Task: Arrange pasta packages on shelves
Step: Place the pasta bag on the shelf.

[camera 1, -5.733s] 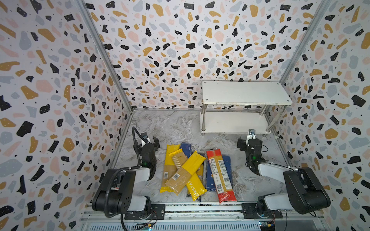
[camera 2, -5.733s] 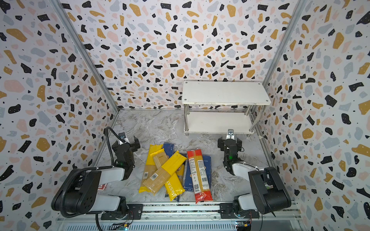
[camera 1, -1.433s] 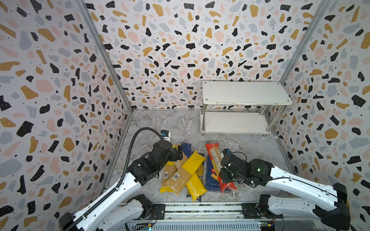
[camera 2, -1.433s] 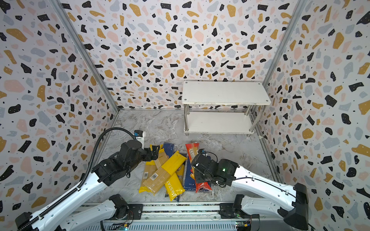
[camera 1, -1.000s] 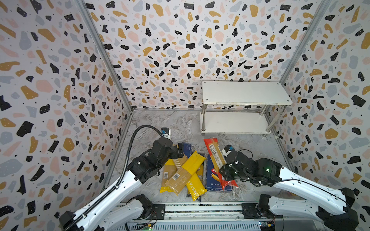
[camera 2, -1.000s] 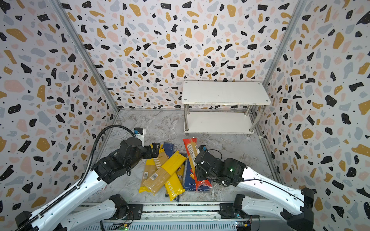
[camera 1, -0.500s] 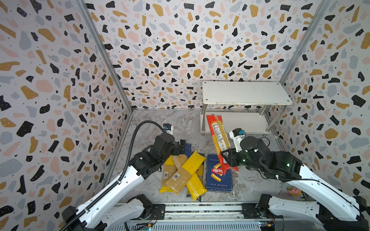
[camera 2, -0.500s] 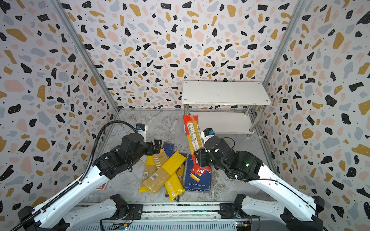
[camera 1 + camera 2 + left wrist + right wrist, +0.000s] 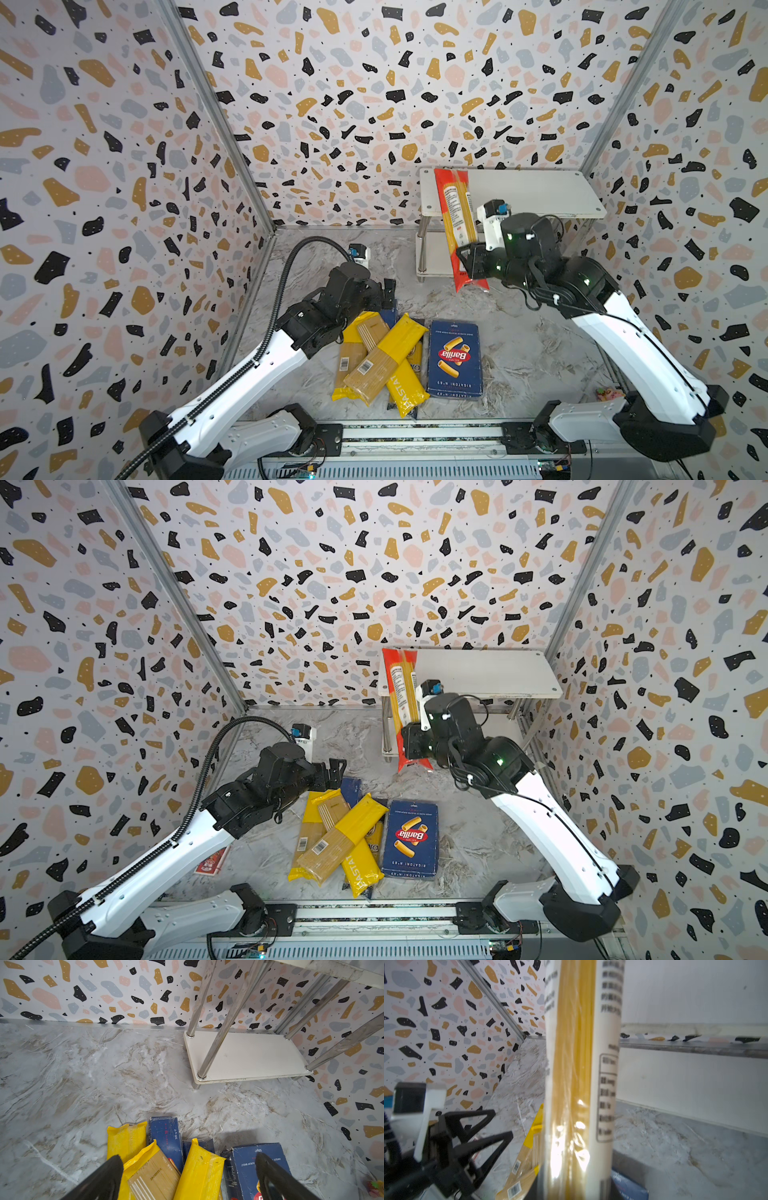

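Note:
My right gripper (image 9: pixel 469 266) (image 9: pixel 409 746) (image 9: pixel 575 1190) is shut on the lower part of a red spaghetti bag (image 9: pixel 457 220) (image 9: pixel 401 696) (image 9: pixel 579 1084). The bag stands nearly upright in the air before the left end of the shelves (image 9: pixel 536 193) (image 9: pixel 482 673) (image 9: pixel 249 1057), its top reaching the upper board. Both boards are bare. My left gripper (image 9: pixel 384 291) (image 9: pixel 334 771) (image 9: pixel 188 1159) is open above the far ends of the floor pile: crossed yellow bags (image 9: pixel 382 357) (image 9: pixel 199 1169), a slim blue box (image 9: pixel 166 1136) and the wide rigatoni box (image 9: pixel 454 357) (image 9: pixel 410 839).
A small flat red card (image 9: pixel 212 860) lies on the floor under the left arm. A small pink toy (image 9: pixel 606 392) (image 9: pixel 374 1186) sits by the right wall. The patterned walls close in on three sides, and a metal rail (image 9: pixel 415 434) runs along the front.
My right gripper has carried the red bag up and back toward the shelves, so its top now overlaps the upper board. The left arm has risen too.

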Tool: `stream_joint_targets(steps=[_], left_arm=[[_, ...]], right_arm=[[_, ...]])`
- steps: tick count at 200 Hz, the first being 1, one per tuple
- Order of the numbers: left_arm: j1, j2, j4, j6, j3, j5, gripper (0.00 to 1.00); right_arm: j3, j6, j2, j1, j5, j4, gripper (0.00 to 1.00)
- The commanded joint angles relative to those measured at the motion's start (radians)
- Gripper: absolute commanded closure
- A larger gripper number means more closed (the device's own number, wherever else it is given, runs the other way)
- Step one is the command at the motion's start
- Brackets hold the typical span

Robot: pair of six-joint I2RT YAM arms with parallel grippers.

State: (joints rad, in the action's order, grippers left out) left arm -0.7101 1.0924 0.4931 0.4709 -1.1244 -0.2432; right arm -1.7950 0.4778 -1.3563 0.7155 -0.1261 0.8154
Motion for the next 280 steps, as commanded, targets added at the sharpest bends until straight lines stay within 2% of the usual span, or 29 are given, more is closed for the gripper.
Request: stream_joint_targets(steps=[1,55,95,125,152,186,235,280], left_arm=[[-0.006,0.012,-0.036,-0.026,-0.048,0.016,0.01],[-0.007,0.047,-0.059,-0.044,-0.089,0.022,0.01],[-0.008,0.064,-0.072,-0.051,-0.085,0.026,0.01],[-0.008,0.078,-0.074,-0.055,-0.086,0.030,0.01],[-0.008,0.083,-0.081,-0.061,-0.074,0.023,0.01],[-0.007,0.106,-0.094,-0.061,-0.069,0.026,0.00],[-0.007,0.112,-0.104,-0.061,-0.051,0.027,0.01],[-0.008,0.114,-0.118,-0.060,-0.026,0.027,0.01]], right_arm=[[-0.173,-0.083,-0.040,-0.094,0.055,-0.136,0.83],[-0.459,-0.091,-0.270,-0.306,0.212,-0.155,0.83],[-0.493,-0.048,-0.332,-0.477,0.294,-0.254,0.83],[-0.587,-0.045,-0.410,-0.590,0.321,-0.218,0.83],[-0.588,-0.039,-0.416,-0.696,0.356,-0.210,0.83],[-0.549,-0.014,-0.414,-0.763,0.360,-0.225,0.83],[-0.579,0.011,-0.445,-0.866,0.381,-0.181,0.83],[-0.576,0.015,-0.472,-0.893,0.404,-0.135,0.83]])
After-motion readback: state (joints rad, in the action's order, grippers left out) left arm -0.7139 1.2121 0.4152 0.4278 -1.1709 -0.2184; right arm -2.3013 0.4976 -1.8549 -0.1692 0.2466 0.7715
